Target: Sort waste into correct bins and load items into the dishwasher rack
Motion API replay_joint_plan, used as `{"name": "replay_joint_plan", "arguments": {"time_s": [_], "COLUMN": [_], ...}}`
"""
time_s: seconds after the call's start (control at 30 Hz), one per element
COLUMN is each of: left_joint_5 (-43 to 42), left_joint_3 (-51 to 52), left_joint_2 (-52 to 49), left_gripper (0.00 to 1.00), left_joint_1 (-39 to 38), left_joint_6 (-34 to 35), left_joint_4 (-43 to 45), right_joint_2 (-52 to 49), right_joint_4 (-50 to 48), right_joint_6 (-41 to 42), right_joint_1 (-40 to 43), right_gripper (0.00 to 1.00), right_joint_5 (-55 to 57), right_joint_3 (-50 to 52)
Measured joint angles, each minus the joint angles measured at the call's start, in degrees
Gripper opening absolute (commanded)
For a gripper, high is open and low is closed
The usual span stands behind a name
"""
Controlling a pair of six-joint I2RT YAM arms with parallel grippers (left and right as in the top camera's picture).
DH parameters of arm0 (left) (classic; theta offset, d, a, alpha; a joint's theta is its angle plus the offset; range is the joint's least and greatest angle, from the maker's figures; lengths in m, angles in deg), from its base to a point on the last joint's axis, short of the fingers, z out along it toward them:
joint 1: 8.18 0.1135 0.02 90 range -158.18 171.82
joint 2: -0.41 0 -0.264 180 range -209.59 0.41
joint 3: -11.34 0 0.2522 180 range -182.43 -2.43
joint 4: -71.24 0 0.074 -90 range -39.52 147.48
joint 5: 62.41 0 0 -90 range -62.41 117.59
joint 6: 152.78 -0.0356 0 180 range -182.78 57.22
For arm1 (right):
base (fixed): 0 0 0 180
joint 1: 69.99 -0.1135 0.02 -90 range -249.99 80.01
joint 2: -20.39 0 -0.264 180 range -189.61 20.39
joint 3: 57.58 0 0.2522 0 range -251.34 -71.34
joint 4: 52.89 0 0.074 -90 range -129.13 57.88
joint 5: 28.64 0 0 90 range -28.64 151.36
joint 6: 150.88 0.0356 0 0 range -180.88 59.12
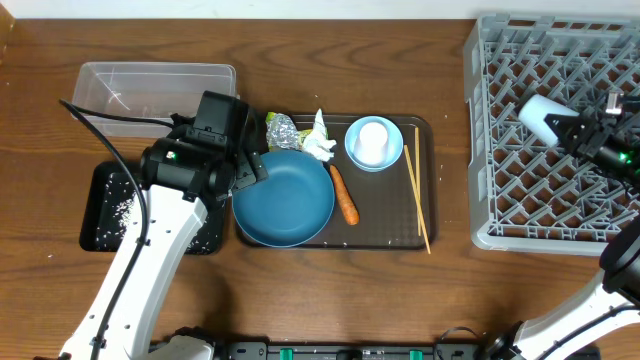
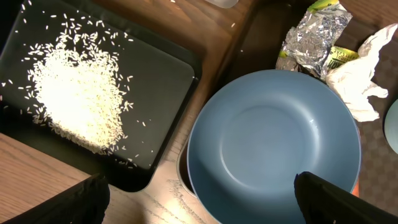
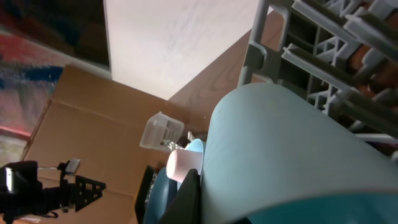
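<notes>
Since the rice (image 2: 74, 99) lies heaped in the black tray (image 1: 100, 235), we count that waste as sorted; we make out nothing in the clear tub (image 1: 155, 90). Waiting on the brown tray (image 1: 425, 238): foil ball (image 1: 283, 131), tissue (image 1: 321, 143), wrapper (image 2: 339, 56), carrot (image 1: 344, 196), plate (image 1: 285, 202), bowl (image 1: 374, 143), chopsticks (image 1: 418, 200). So most of the job remains, by our reading. The left gripper (image 2: 200, 186) hangs over the plate's edge beside the black tray, jaws wide apart, holding nothing. The right gripper (image 1: 562, 123) is over the rack (image 1: 520, 215), jaws closed on the cup (image 1: 543, 113), which lies sideways above the pegs and is not yet set down, we judge. We see no other dish in the rack. Only the overhead view gives the whole layout. The left wrist view shows stray grains and the wrapper tucked between foil and tissue. The right wrist view shows the cup's pale wall against the rack's rim.
</notes>
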Motion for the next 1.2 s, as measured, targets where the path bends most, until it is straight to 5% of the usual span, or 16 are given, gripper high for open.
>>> {"name": "replay_joint_plan", "arguments": {"time_s": [1.03,1.2], "left_joint_5": [0.0,0.0], "left_joint_3": [0.0,0.0], "left_joint_2": [0.0,0.0], "left_gripper": [0.98,0.98], "left_joint_1": [0.0,0.0], "left_joint_6": [0.0,0.0], "left_joint_4": [0.0,0.0], "right_joint_2": [0.6,0.6], "right_joint_4": [9.1,9.7], "right_joint_6": [-3.3,-4.2], "right_joint_1": [3.3,3.3], "right_gripper": [0.03,0.16], "right_joint_5": [1.6,3.5], "right_joint_3": [-0.7,-0.7]}}
